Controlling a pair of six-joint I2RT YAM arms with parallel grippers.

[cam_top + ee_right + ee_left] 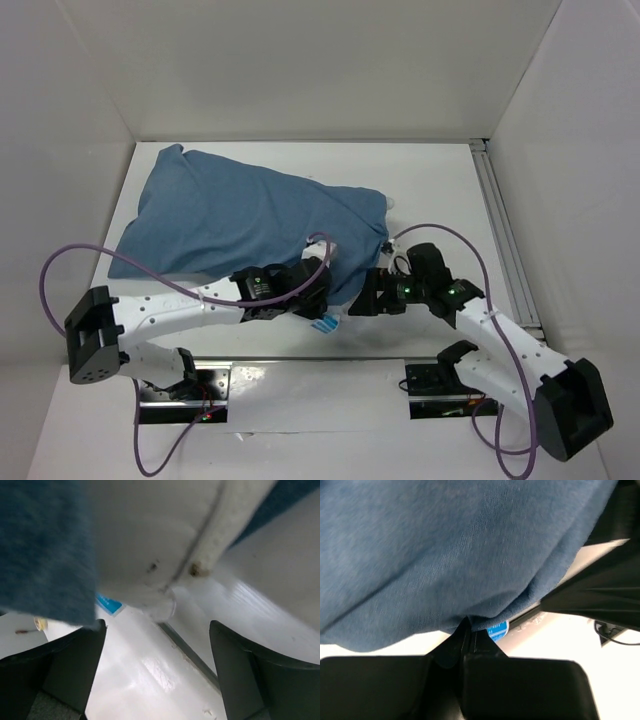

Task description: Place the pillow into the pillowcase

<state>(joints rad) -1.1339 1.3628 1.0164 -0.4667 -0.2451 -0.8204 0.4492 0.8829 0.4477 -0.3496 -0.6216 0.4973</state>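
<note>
The left gripper (465,639) pinches the hem of the limp blue cloth pillowcase (445,545). The right gripper (160,675) gapes wide, with a bare corner of the plump white fabric pillow (145,535) just ahead. A hard tug could likely slip the hem free.

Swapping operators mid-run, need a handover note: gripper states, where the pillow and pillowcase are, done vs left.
Left gripper: shut on the pillowcase at its near hem.
Right gripper: open, at the pillow's exposed white corner, holding nothing.
Position: pillow lies on the table, mostly inside the pillowcase; white shows only at the open end nearest the arms.
Done: the case covers most of the pillow.
Left: draw the hem over the last corners, then release.
</note>
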